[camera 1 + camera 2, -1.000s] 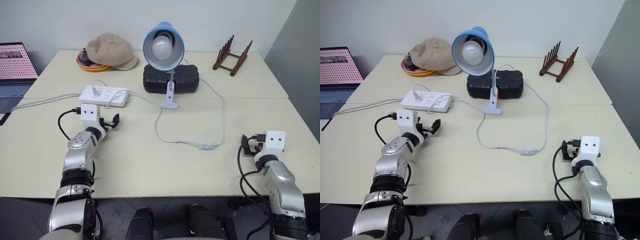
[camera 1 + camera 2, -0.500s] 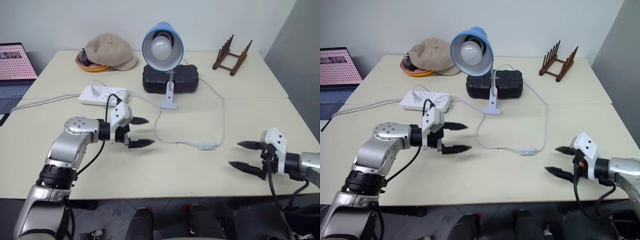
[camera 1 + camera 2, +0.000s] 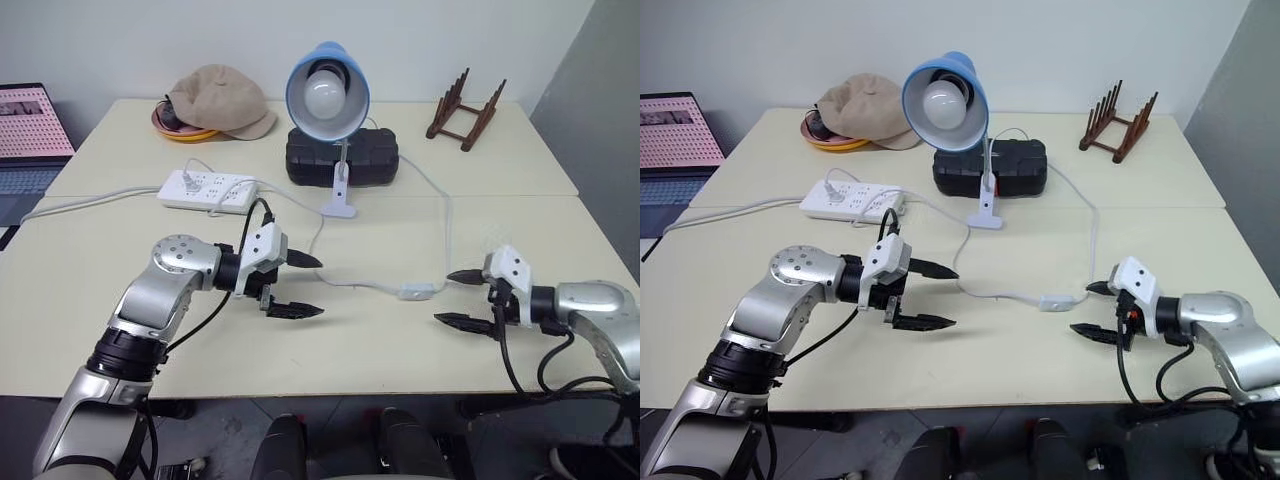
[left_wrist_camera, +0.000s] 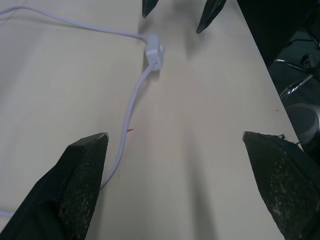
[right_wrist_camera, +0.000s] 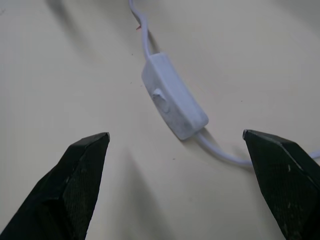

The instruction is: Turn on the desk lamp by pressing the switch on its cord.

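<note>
Both grippers have turned inward since one second ago, when the left one was just in front of the power strip and the right one at the right side of the table (image 3: 120,330). Now the left gripper (image 3: 300,287) points to the right and hangs over the middle of the table, its jaws spread wide and holding nothing; part of the cord (image 3: 345,283) lies just in front of its fingertips. The right gripper (image 3: 462,297) points to the left, also spread wide and empty, with the switch (image 3: 417,292) lying flat just beside its fingertips, not touched. The desk lamp (image 3: 328,95) stands behind, unlit, in front of a black case (image 3: 375,155). Between the two grippers the front of the table is bare; the power strip (image 3: 208,190) lies behind the left arm.
</note>
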